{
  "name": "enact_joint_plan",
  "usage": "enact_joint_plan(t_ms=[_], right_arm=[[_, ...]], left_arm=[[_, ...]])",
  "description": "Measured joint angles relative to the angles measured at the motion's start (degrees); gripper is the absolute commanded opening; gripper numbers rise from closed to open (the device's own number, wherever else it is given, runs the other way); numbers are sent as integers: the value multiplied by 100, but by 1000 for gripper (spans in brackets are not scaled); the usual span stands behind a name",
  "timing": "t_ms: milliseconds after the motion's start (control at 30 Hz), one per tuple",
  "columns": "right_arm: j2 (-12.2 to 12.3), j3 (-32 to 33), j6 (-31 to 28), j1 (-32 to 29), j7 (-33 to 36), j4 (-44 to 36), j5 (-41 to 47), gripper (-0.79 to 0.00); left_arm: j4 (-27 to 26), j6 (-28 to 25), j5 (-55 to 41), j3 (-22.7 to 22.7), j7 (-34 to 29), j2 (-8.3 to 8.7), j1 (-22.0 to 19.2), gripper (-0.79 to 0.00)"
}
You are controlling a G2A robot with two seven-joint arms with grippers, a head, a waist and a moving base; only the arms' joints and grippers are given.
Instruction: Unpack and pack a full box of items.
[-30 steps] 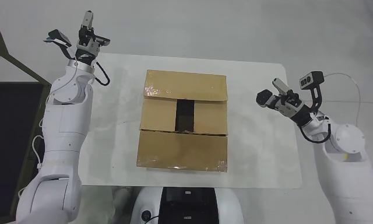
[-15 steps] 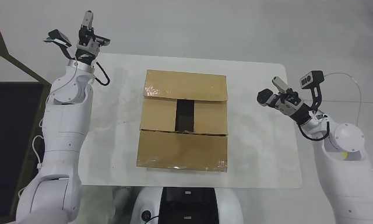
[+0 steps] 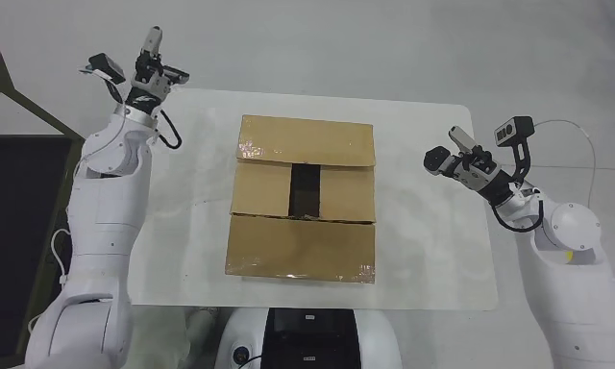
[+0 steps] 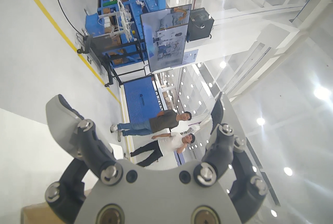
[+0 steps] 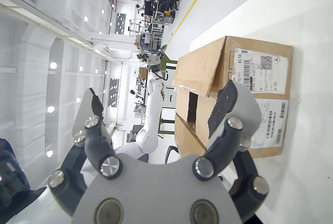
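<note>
1. The box (image 3: pixel 303 198) is sitting upright in the middle of the table (image 3: pixel 432 263). Its top flaps are folded in but not meeting, so a dark gap (image 3: pixel 306 190) is being left between them. The contents cannot be made out through it. The box is not being touched by either arm.
2. The right gripper (image 3: pixel 442 148) is being held above the table off the box's right side, well apart from the cardboard. In the right wrist view its fingers (image 5: pixel 221 102) are being kept wide apart and nothing is being carried. The labelled side wall (image 5: pixel 260 74) of the box is lying ahead of it.
3. The left gripper (image 3: pixel 163 54) is being held high over the far left corner of the table, well apart from the box and directed out at the room. Its claw is likewise spread, with nothing between the pads (image 4: pixel 65 105).
4. Change noted: within the last half second the left wrist is being turned and shifted slightly toward the table. The right arm, after a slight move earlier, is being held where it was half a second ago. The box is unmoved.
5. Judgement: unpacking is not yet begun — the left arm is probably being readied, and spreading the flaps is likely the first step.
</note>
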Motion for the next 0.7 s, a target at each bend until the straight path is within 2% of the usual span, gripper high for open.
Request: enact_joint_plan(t_ms=[267, 467, 600, 700], right_arm=[[0, 0, 0, 0, 0, 0, 0, 0], [0, 0, 0, 0, 0, 0, 0, 0], [0, 0, 0, 0, 0, 0, 0, 0], [0, 0, 0, 0, 0, 0, 0, 0]], left_arm=[[-162, 130, -919, -465, -2511, 175, 391, 0], [-249, 135, -1146, -579, -4175, 289, 433, 0], [-225, -75, -1311, -611, -5054, 341, 419, 0], [-212, -85, -1357, -609, -5174, 345, 413, 0]])
